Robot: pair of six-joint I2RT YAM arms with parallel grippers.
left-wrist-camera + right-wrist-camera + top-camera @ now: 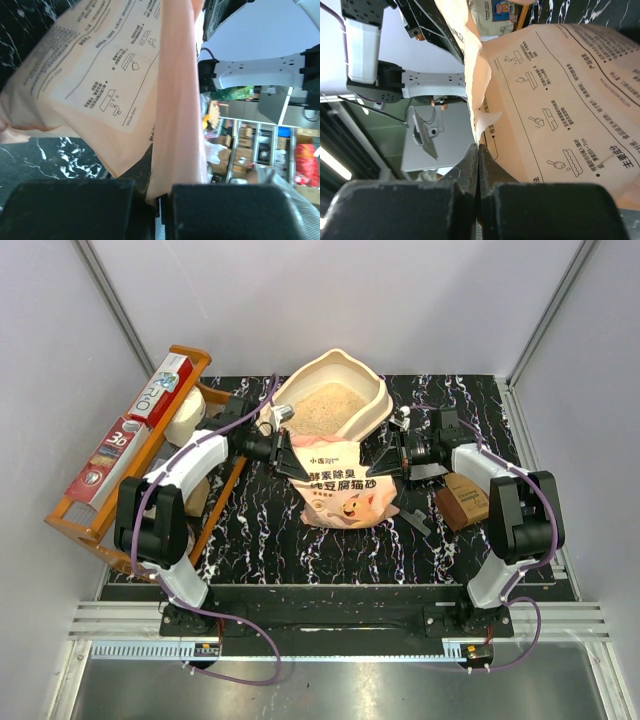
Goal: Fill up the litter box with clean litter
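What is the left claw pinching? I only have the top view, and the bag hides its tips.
Observer: The left claw is shut on a thin fold along the edge of the bag; its wrist view shows this.
Operator: And the right claw?
Observer: The right claw is shut too, with its tips meeting on the bag's other edge.
Operator: Anything on the bag's back?
Observer: A panel of line-drawn instructions fills the right wrist view.
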